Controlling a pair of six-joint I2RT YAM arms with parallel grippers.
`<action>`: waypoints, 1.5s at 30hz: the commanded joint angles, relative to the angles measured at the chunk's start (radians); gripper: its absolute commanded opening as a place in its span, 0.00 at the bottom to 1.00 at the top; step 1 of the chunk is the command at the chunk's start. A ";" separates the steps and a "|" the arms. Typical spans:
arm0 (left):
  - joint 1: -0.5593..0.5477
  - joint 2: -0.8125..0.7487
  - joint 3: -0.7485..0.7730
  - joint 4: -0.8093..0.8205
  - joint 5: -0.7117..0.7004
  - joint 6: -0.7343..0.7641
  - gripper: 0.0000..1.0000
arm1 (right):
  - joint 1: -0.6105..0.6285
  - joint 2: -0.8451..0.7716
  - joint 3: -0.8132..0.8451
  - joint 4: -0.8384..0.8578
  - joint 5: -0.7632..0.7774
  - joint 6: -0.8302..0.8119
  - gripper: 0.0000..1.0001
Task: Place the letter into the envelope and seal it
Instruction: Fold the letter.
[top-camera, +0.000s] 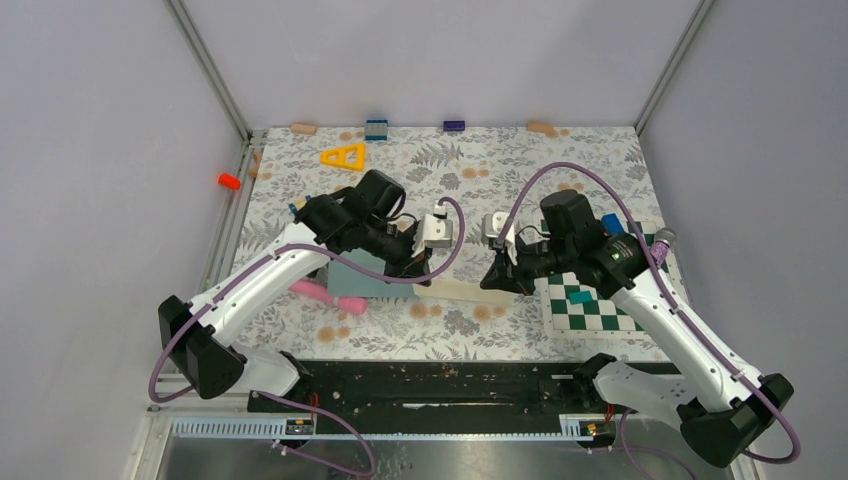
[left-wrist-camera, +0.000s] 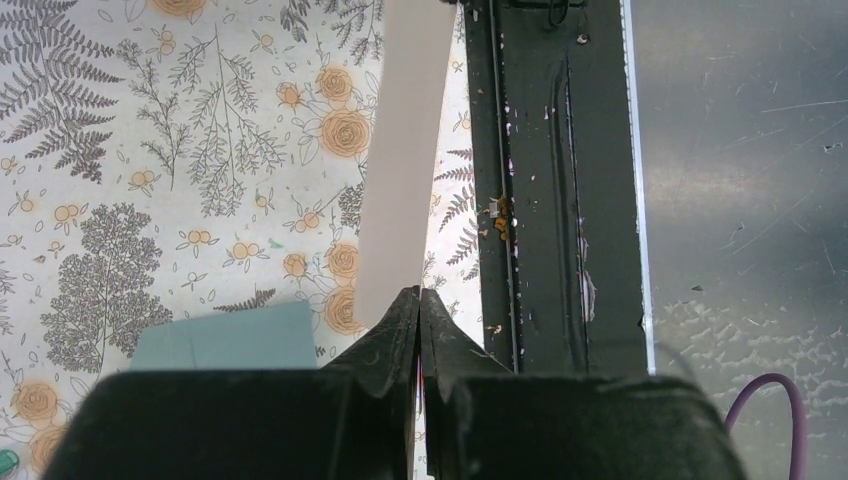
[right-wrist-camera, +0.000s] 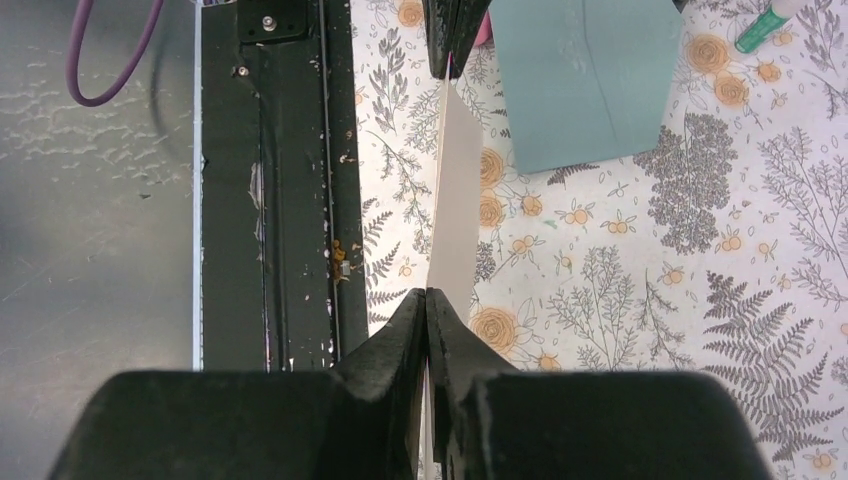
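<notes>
Pincers counted: two. Left pincer (left-wrist-camera: 418, 300) clenched on one end of the letter (left-wrist-camera: 400, 180), fingertips pressed together over the cream paper's edge. Right pincer (right-wrist-camera: 427, 300) likewise clamped on the opposite end, black fingers meeting around the sheet.

One letter only, a cream strip seen edge-on, spanning the gap between both pincers near the front of the floral surface (top-camera: 500, 160). Whether resting on the cloth or just above it, not clear.

One envelope (right-wrist-camera: 585, 80), teal-grey, lying flat on the surface beneath the left forearm, just beside the letter's left end, gripped by neither pincer.

Arms: two. Both reaching forward from bases at the near edge, elbows bent outward, wrists turned inward, pincers pointing at each other along the letter.

Elsewhere:
- one green-and-white checkered mat (top-camera: 600, 318) under the right arm, with one teal block (top-camera: 580, 296) on it
- one pink item (top-camera: 330, 297) at the envelope's near edge
- one yellow triangle (top-camera: 344, 155) toward the back
- one blue block (top-camera: 376, 128) at the back edge
- one purple block (top-camera: 454, 125) at the back edge
</notes>
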 joint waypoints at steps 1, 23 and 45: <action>0.014 -0.046 -0.006 -0.005 0.010 0.027 0.00 | 0.004 -0.030 -0.012 -0.074 0.050 -0.034 0.10; 0.022 -0.053 -0.008 -0.013 0.007 0.044 0.00 | -0.092 -0.073 0.026 -0.218 0.088 -0.131 0.11; 0.022 -0.061 -0.007 -0.013 0.015 0.048 0.00 | -0.132 -0.021 0.059 -0.106 -0.081 0.008 0.82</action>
